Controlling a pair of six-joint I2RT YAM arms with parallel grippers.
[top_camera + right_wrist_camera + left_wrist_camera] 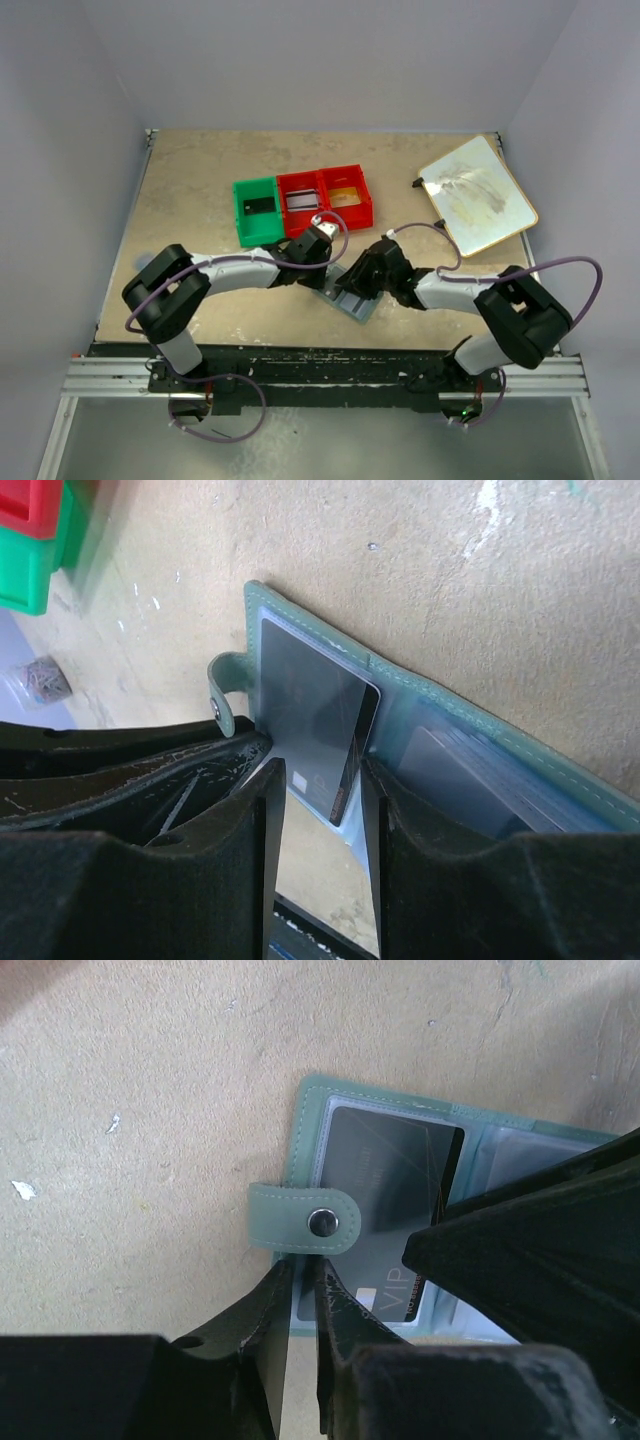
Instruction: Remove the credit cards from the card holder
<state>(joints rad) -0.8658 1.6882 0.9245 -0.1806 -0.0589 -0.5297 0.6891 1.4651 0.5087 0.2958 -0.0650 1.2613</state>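
Observation:
The card holder (352,300) lies open on the table between my two grippers, grey-green with a snap tab (305,1220). A dark credit card (390,1180) marked VIP sits in its left pocket, lying flat and fully inside. More greyish cards (470,780) fill the right pocket. My left gripper (300,1275) is narrowed onto the holder's near edge just below the tab, where the card's edge also shows. My right gripper (322,775) stands open over the holder, the dark card's lower corner between its fingers.
A green bin (258,210) and two red bins (325,198) stand in a row just behind the grippers, each holding something flat. A large cream board (477,195) lies at the back right. The two grippers (338,280) are very close together.

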